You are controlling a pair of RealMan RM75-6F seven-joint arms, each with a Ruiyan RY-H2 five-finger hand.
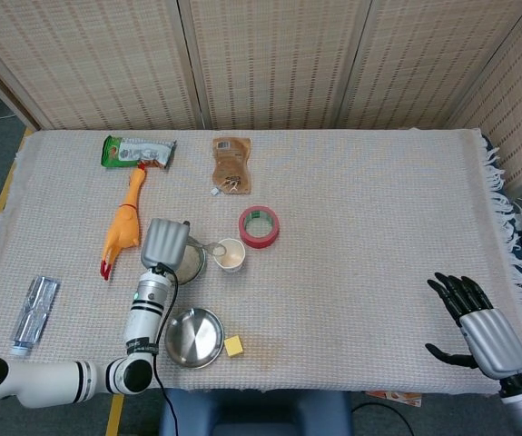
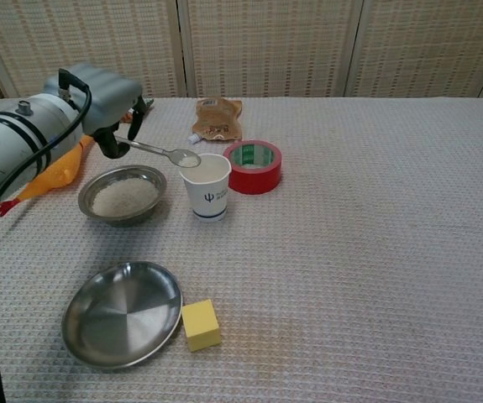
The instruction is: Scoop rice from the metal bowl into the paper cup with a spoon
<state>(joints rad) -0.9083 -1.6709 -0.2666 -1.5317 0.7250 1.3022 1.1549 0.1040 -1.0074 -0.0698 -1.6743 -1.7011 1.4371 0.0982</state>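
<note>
The table (image 2: pixel 375 277) wears a pale beige cloth with a woven waffle pattern. The cup (image 2: pixel 207 186) is white with a small dark blue mark, the rice (image 2: pixel 124 196) white in a silvery bowl (image 2: pixel 98 183). The tape roll (image 2: pixel 254 165) is red with a green inner ring. The rubber chicken (image 1: pixel 122 226) is orange-yellow (red at the feet). The cube (image 2: pixel 200 324) is yellow, the pouch (image 2: pixel 216 118) brown, the snack packet (image 1: pixel 137 152) green and white.
</note>
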